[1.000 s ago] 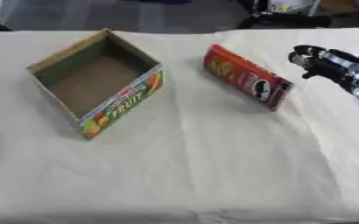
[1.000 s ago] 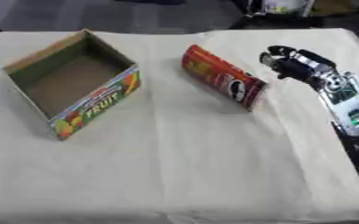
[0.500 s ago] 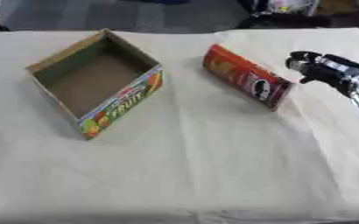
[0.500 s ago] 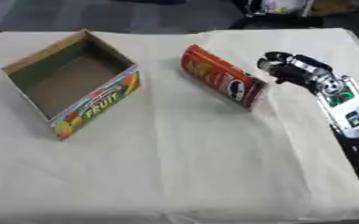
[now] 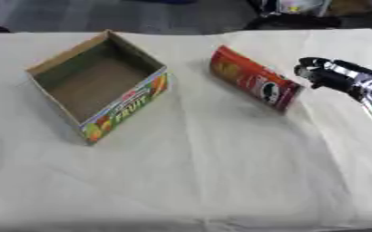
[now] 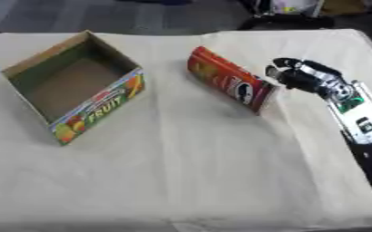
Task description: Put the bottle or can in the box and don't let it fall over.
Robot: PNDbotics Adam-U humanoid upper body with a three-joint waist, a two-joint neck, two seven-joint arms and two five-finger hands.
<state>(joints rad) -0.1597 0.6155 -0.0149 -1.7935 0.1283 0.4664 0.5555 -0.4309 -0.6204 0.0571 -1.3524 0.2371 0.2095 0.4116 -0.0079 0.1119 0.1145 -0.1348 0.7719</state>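
- A cream cloth (image 5: 189, 172) covered the table; the box (image 5: 102, 86) sat open at left.
- The can (image 6: 230, 84) lay on its side, just left of my right hand (image 6: 298, 76).
- My fingers were curled, holding nothing.
- A careless nudge could have rolled the can away.

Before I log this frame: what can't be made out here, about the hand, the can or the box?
- Right hand: blurred in both eye views; whether it touches the red can is unclear, as is its finger pose.
- Left hand: outside both views.
- Can's far end and underside: hidden by its own body as it lies on the cloth.
- Box: its near inner walls are hidden by their own rims.
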